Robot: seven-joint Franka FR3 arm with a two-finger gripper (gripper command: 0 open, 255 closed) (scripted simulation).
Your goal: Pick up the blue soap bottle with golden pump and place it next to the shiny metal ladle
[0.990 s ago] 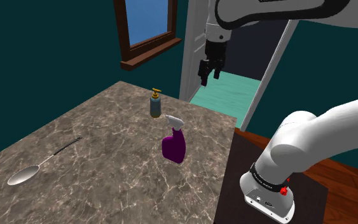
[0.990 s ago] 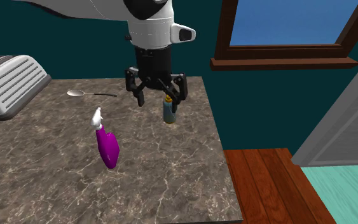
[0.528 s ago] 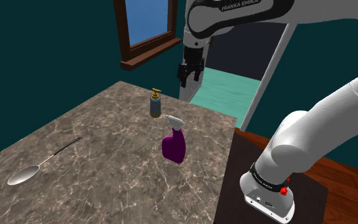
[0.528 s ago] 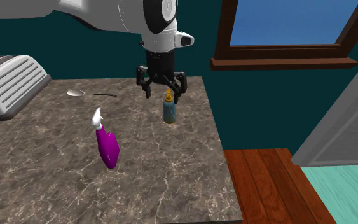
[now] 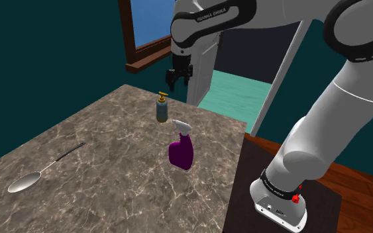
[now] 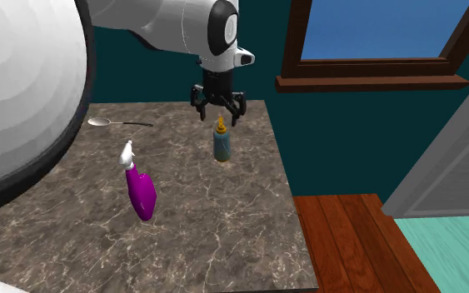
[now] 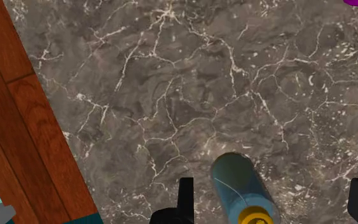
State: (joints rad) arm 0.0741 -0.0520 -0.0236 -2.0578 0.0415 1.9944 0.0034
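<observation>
The wrist view shows the soap bottle (image 7: 236,179) untouched between the spread fingers (image 7: 185,200) of the gripper (image 7: 274,202), while the shoulder view shows the ladle (image 5: 40,172) well apart on the table (image 5: 112,195)

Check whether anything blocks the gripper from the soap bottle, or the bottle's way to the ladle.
Nothing visible does. The open gripper hangs above the soap bottle with only air between; bare countertop runs to the ladle, and the purple spray bottle stands off that line.

Dark teal walls (image 5: 46,53) surround a window (image 6: 382,29) with a brown frame and blue sky. The bench (image 5: 112,172) is veined marble. The floor (image 6: 349,241) is reddish wood, turquoise past the white doorway (image 5: 277,78).
</observation>
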